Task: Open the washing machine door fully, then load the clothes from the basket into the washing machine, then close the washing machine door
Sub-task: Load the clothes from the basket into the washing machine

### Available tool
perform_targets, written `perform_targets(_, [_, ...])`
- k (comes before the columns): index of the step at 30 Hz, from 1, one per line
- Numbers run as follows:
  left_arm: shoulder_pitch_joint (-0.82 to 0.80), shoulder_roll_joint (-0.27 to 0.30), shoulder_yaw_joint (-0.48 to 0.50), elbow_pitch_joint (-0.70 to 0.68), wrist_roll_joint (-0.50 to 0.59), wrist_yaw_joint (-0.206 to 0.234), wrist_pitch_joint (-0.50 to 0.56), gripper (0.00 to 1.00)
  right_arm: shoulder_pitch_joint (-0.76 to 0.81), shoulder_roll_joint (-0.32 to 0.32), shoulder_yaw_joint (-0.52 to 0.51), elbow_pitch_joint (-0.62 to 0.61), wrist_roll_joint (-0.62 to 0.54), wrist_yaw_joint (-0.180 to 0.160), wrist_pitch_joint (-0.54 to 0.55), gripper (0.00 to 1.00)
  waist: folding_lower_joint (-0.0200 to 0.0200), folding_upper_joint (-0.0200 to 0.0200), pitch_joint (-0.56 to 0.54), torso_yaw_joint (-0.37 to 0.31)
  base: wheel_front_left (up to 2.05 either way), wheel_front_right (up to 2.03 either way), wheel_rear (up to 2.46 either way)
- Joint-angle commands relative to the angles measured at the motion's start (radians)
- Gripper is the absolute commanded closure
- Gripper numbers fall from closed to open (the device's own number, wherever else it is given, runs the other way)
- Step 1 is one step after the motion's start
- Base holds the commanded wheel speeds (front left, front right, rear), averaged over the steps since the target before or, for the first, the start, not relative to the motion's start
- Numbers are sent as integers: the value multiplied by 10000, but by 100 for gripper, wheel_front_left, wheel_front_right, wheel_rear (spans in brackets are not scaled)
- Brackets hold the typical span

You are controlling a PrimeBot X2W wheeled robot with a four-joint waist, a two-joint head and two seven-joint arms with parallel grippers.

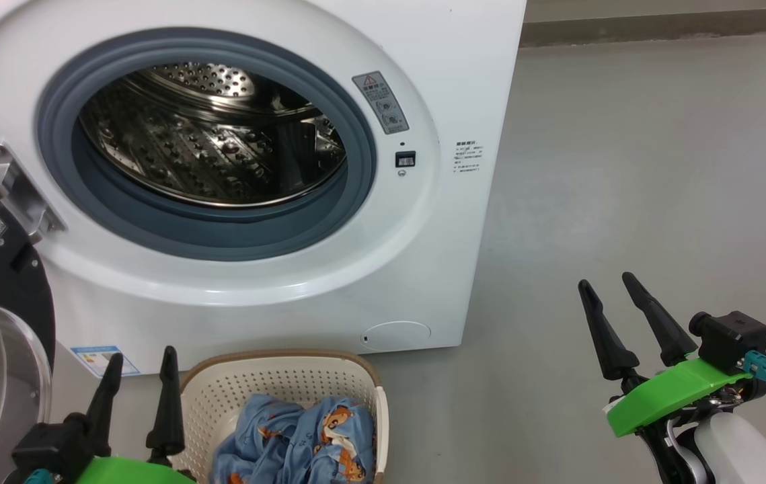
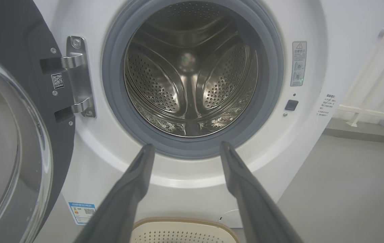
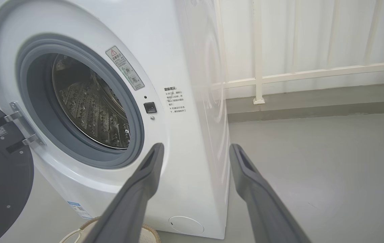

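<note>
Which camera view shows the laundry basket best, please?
The head view: the basket sits before the washing machine, with its rim, perforated walls and the clothes inside visible. The left wrist view catches its far rim at the bottom edge; the right wrist view, a sliver of rim behind the left finger.

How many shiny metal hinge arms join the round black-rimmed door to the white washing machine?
2. The upper shiny metal hinge arm and the lower hinge arm sit on the steel hinge plate, left of the grey rubber ring. None seems hidden.
</note>
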Motion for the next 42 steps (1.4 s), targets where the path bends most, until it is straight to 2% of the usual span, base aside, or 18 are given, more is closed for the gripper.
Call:
perform_targets(1, [-415, 239, 332, -180, -32, 97, -87, 0, -164, -82, 129, -218, 53, 46, -105, 0, -1, -1, 43, -16, 0, 0, 0])
perform_targets(12, [-702, 252, 129, -17, 47, 101, 1, 0, -270, -51, 17, -301, 38, 46, -105, 0, -1, -1, 727, -194, 0, 0, 0])
perform_targets(24, [-1627, -41, -378, 891, 158, -50, 255, 0, -657, -59, -180, -348, 66, 46, -105, 0, -1, -1, 2232, -423, 0, 0, 0])
perform_targets(32, [-2381, -226, -734, 1891, 131, -382, 574, 0, -1036, 16, -230, -387, 96, 46, -105, 0, -1, -1, 3270, -568, 0, 0, 0])
perform_targets(42, [-3707, -478, -1143, 4193, 14, -1103, 975, 0, -1631, 60, -218, -484, 109, 46, -105, 0, -1, -1, 4681, -869, 0, 0, 0])
